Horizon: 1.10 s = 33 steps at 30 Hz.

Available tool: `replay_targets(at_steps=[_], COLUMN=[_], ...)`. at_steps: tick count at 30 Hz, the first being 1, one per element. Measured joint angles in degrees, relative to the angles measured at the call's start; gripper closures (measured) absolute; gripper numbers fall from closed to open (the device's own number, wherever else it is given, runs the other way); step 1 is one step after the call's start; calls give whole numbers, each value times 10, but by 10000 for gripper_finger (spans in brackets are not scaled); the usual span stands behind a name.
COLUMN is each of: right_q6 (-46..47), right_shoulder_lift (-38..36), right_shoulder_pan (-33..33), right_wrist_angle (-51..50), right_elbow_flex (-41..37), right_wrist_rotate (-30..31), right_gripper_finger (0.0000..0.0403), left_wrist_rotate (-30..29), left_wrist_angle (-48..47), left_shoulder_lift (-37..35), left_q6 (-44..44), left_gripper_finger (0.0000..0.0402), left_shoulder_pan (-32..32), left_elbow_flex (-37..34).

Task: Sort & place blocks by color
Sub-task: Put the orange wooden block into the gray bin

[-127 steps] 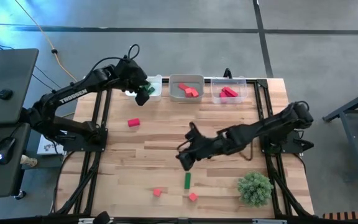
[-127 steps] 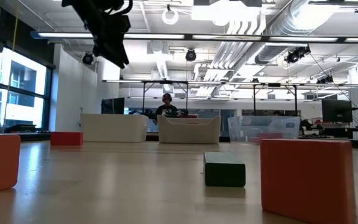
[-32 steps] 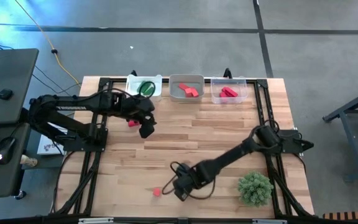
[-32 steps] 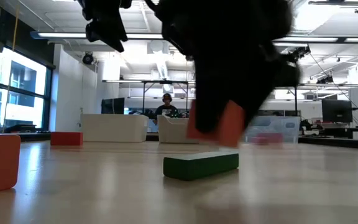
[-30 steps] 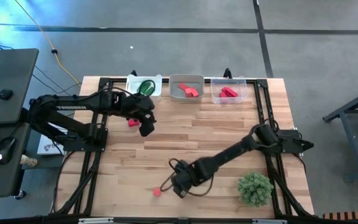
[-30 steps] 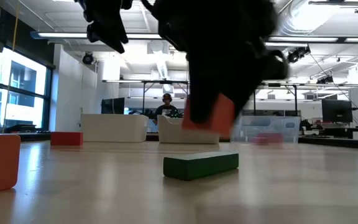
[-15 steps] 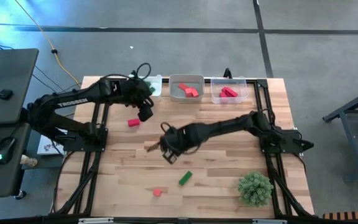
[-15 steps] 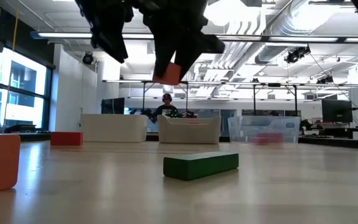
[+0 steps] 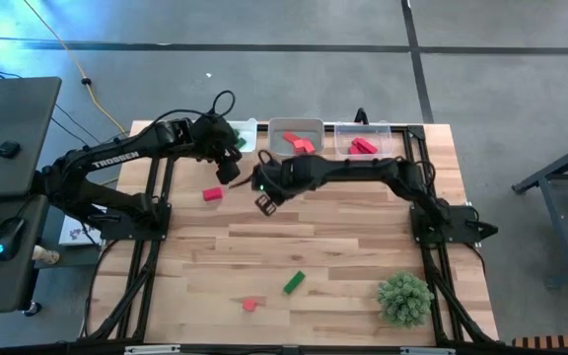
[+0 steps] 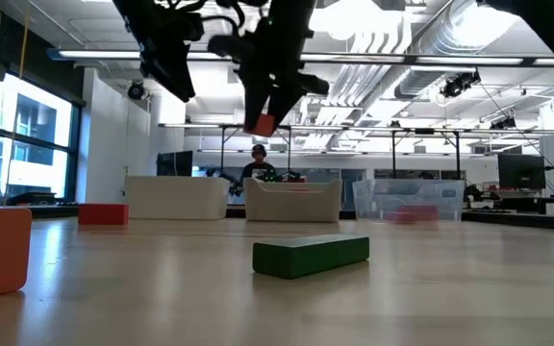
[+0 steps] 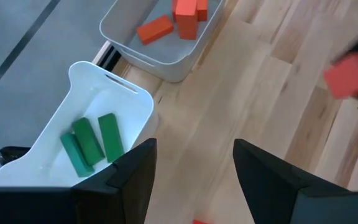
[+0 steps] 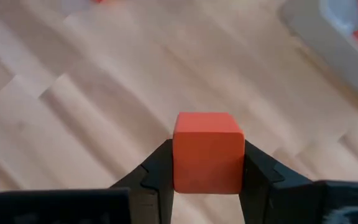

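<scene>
My right gripper (image 9: 264, 197) hangs above the table near the grey middle tray (image 9: 309, 126), shut on a salmon cube (image 12: 207, 152). The left gripper (image 9: 229, 170) is open just beside it, close to the white left tray (image 11: 129, 99), in which green bars (image 11: 92, 144) lie. The grey tray holds orange-red blocks (image 11: 174, 17), and the clear right tray (image 9: 381, 148) holds red ones. On the tabletop rest a red block (image 9: 212, 194), a green bar (image 9: 294, 282) on its long side, and a small salmon cube (image 9: 249, 305). My right gripper pinches the salmon cube between its two fingers (image 12: 157, 171), which sit on two opposite side faces (image 12: 179, 155). The fingers point down from above. The cube (image 10: 263, 123) is lifted well clear of the table and hangs at the fingers' free ends.
A bushy green plant ball (image 9: 404, 298) sits near the table's near right corner. The three trays line the far edge. Bare wood lies in the table's middle between the red block and the green bar.
My right gripper has risen from the table's near edge with the salmon cube and carried it toward the far edge, close to the trays. The left gripper has stayed close to the white tray.
</scene>
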Motion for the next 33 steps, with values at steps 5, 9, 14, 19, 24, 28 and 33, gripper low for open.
replay_targets(at_steps=[5, 9, 14, 19, 24, 28, 33], right_q6=[-42, -88, -160, -230, -286, -315, -333], right_shoulder_lift=[0, 0, 0, 0, 0, 0, 0], right_shoulder_pan=[-42, -72, -112, -160, -211, -251, -296], right_wrist_angle=[0, 0, 1, 5, 15, 31, 41], right_elbow_flex=[0, 0, 0, 0, 0, -3, -3], right_wrist_rotate=[2, 1, -5, -23, -54, -86, -118], right_gripper_finger=[299, 299, 299, 299, 299, 299, 295], left_wrist_rotate=[3, 2, 4, 4, 4, 3, 3], left_wrist_angle=[0, 0, 0, 0, 3, 3, 10], left_shoulder_lift=[0, 0, 0, 0, 0, 0, 0], left_q6=[0, 0, -1, -2, -6, -11, -18], left_gripper_finger=[200, 200, 200, 200, 200, 200, 200], left_shoulder_pan=[0, 0, 0, 0, 0, 0, 0], left_elbow_flex=[0, 0, 0, 0, 0, 0, 0])
